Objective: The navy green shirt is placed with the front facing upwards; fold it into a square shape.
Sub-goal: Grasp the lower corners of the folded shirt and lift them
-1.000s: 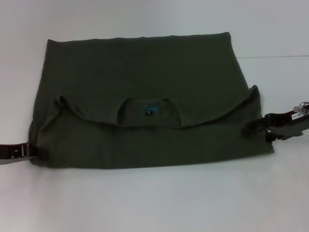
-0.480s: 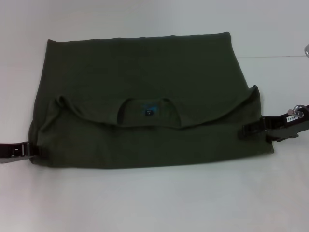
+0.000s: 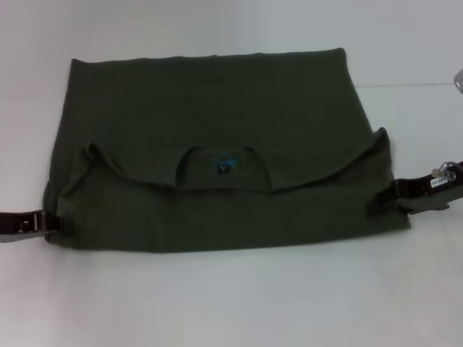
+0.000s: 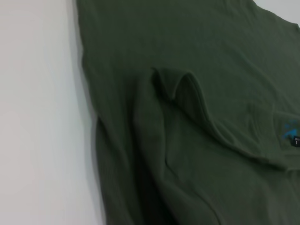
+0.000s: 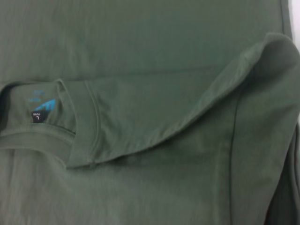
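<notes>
The olive green shirt (image 3: 217,155) lies flat across the middle of the white table (image 3: 231,296), its collar half folded over toward six o'clock, neck label (image 3: 222,166) showing. Its long axis runs nine to three. The left gripper (image 3: 51,222) sits at the shirt's nine o'clock edge, the right gripper (image 3: 387,193) at its three o'clock edge; both touch the cloth, equally near. Whether either pinches fabric I cannot tell. The next fold likely carries one side across that axis
</notes>
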